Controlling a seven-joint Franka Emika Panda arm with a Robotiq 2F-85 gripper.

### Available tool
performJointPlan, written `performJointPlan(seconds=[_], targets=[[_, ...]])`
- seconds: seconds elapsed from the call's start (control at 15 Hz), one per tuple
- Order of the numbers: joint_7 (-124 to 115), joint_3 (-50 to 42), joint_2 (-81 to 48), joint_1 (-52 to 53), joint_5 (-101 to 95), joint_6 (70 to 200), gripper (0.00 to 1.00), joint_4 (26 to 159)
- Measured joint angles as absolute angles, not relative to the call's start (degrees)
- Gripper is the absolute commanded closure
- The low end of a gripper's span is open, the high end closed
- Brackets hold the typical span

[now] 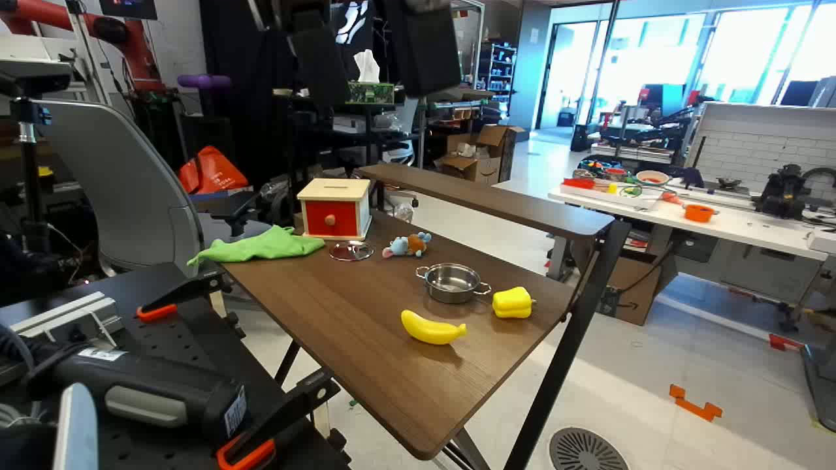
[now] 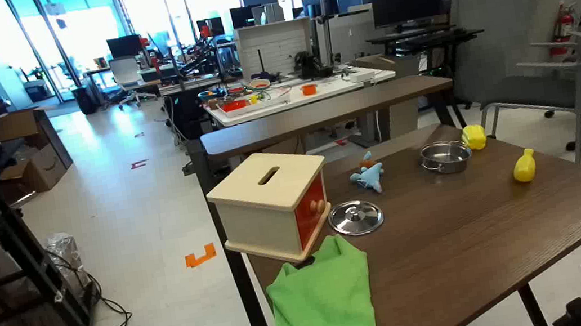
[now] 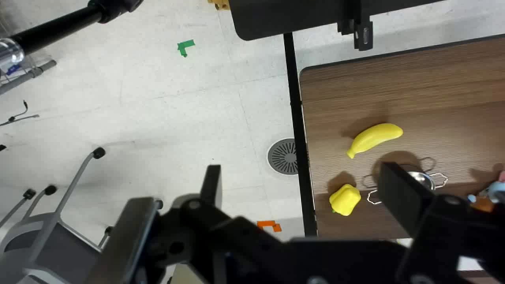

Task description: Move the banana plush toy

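Note:
The yellow banana plush toy (image 1: 431, 329) lies on the brown table (image 1: 353, 320) near its front corner. It also shows in an exterior view (image 2: 524, 167), seen end-on, and in the wrist view (image 3: 375, 138), where it lies near the table's edge. My gripper (image 3: 301, 169) is open with nothing between its fingers. It hangs high above the table, apart from the banana. Its fingers show at the top of an exterior view (image 1: 379, 94). In the wrist view the right finger hides part of the metal bowl (image 3: 422, 179).
The small metal bowl (image 1: 452, 283) and a yellow pepper (image 1: 513, 303) stand near the banana. A blue plush toy (image 1: 408, 245), a metal lid (image 1: 351, 251), a wooden box (image 1: 334, 209) and a green cloth (image 1: 261, 246) are farther back. A raised shelf (image 1: 483, 199) runs along one side.

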State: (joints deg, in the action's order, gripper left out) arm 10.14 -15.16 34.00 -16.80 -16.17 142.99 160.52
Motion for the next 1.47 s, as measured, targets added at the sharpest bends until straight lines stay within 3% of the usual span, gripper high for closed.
performJointPlan(seconds=[1.13,1.47], targets=[[9.3,-12.7,29.3,-16.1,-16.1,143.3,0.0,159.7],[-1.7,-7.3,22.6,-16.1,-16.1,153.8,0.0,159.2]])
